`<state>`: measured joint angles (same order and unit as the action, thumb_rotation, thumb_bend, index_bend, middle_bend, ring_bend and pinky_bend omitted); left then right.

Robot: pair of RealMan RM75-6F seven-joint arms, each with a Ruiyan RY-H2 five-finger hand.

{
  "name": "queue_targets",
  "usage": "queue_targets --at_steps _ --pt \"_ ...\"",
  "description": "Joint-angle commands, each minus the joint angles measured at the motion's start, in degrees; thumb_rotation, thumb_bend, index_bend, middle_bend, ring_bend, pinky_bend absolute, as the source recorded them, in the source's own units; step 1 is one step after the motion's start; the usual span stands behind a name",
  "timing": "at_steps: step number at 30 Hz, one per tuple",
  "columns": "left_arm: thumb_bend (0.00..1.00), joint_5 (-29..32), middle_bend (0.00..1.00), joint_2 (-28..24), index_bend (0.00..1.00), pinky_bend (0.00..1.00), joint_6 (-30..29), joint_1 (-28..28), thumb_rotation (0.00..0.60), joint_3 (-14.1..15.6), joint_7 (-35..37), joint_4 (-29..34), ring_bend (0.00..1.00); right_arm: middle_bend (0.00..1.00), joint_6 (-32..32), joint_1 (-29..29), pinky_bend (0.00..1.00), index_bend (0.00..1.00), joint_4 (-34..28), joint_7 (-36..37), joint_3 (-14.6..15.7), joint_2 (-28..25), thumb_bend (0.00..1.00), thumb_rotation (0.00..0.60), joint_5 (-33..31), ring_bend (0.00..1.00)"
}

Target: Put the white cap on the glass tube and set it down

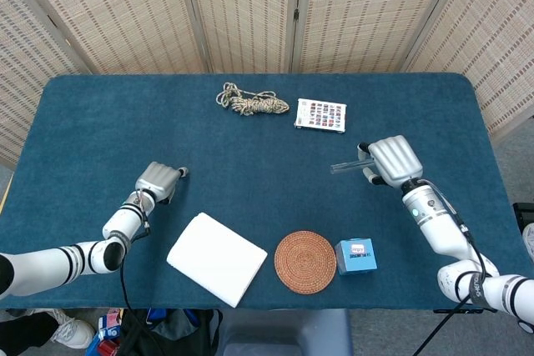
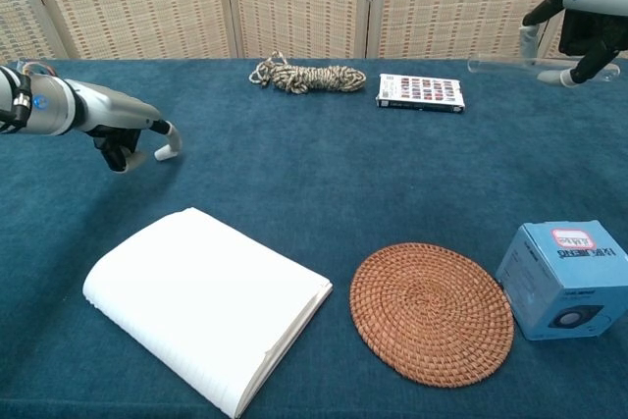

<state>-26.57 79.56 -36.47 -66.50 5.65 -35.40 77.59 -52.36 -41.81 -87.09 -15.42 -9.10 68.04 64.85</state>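
Note:
My right hand point(image 1: 392, 160) holds the clear glass tube point(image 1: 345, 167) level above the blue table, its free end pointing toward the middle. The chest view shows this hand point(image 2: 587, 38) at the upper right with the tube point(image 2: 500, 64) sticking out to the left. My left hand point(image 1: 158, 181) is low over the table at the left, fingers curled and one finger stretched forward. In the chest view a small white cap point(image 2: 162, 155) lies on the cloth right at that finger's tip, by the left hand point(image 2: 123, 139). Whether the cap is pinched is unclear. The head view hides the cap.
A coiled rope point(image 1: 253, 102) and a card of coloured squares point(image 1: 320, 115) lie at the back. A white notebook point(image 2: 206, 306), a round woven coaster point(image 2: 432, 311) and a blue box point(image 2: 564, 279) line the front edge. A folding screen stands behind the table.

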Motion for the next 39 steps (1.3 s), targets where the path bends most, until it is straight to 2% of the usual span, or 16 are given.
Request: queue_targets --at_steps 1,16,28,29,33,35,37,39 --pt "0.66 0.20 0.96 -0.63 0.14 1.00 -0.31 -0.03 0.600 0.41 0.13 0.46 0.98 1.00 0.06 -0.03 1.00 0.96 0.00 -0.03 -0.04 0.07 0.45 0.600 0.04 1.00" --pt "0.66 1.74 0.96 -3.48 0.14 1.00 -1.02 0.29 0.600 2.37 0.83 2.21 0.97 1.00 0.14 0.02 1.00 0.96 0.26 -0.11 -0.26 0.46 0.45 0.600 0.15 1.00" --pt "0.66 1.22 0.96 -4.58 0.13 1.00 -1.50 0.45 0.598 1.55 2.60 4.29 0.97 1.00 -0.26 0.42 1.00 0.96 0.47 0.35 -0.43 0.32 0.45 0.600 0.41 1.00" --pt "0.66 1.09 0.96 -4.75 0.12 1.00 -1.61 0.48 0.579 1.29 2.91 4.55 0.97 1.00 -0.37 0.46 1.00 0.96 0.48 0.37 -0.46 0.28 0.45 0.600 0.48 1.00" --pt "0.66 -0.69 0.96 -5.31 0.12 1.00 -2.98 1.15 0.429 -0.33 4.81 5.45 0.97 1.00 -0.44 0.62 1.00 0.96 0.44 0.56 -0.45 0.24 0.45 0.600 0.63 1.00" --pt "0.65 -3.16 0.95 -5.26 0.12 1.00 -4.62 2.16 0.378 -1.74 6.62 5.57 0.96 1.00 -0.39 0.73 1.00 0.96 0.50 0.77 -0.41 0.30 0.45 0.600 0.62 1.00" --pt "0.56 -6.53 0.93 -4.93 0.12 1.00 -6.53 3.51 0.388 -2.88 8.51 5.30 0.94 1.00 -0.26 0.81 1.00 0.96 0.62 1.04 -0.41 0.32 0.45 0.600 0.53 1.00" --pt "0.39 -10.49 0.91 -4.57 0.11 1.00 -8.17 4.88 0.475 -3.57 10.07 4.63 0.93 1.00 -0.31 0.94 1.00 0.96 0.76 1.18 -0.33 0.37 0.45 0.600 0.69 1.00"
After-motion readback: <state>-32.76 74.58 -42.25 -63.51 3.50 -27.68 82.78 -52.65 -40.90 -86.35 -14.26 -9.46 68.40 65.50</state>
